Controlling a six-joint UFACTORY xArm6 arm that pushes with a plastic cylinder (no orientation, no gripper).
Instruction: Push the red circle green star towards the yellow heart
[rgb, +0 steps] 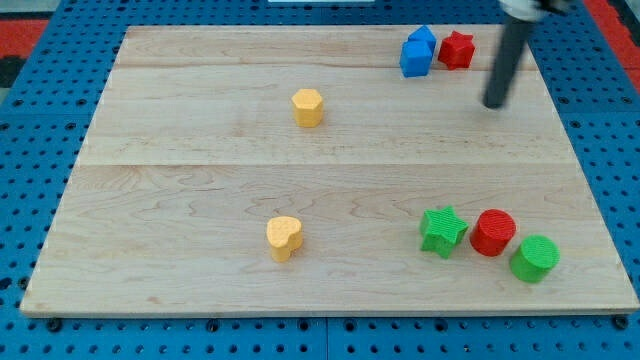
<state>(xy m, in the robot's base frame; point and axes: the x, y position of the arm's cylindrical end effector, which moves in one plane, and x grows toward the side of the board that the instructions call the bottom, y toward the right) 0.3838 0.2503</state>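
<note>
Nearest the view's bottom, a green circle (534, 258) touches the red circle (492, 232), with the green star (442, 230) just beside it on the wooden surface (180, 190). Well to their left sits the yellow heart (284, 237). My tip (494, 104), a bare rod without a gripper, is in motion apart near the top right.

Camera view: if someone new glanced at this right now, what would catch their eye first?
Probably the tight row at the view's bottom right: the green star, the red circle and the green circle. Next, my tip at the top right, well apart from that row, just right of the blue block and small red block. The yellow heart sits alone at bottom centre, with another yellow block above it.
</note>
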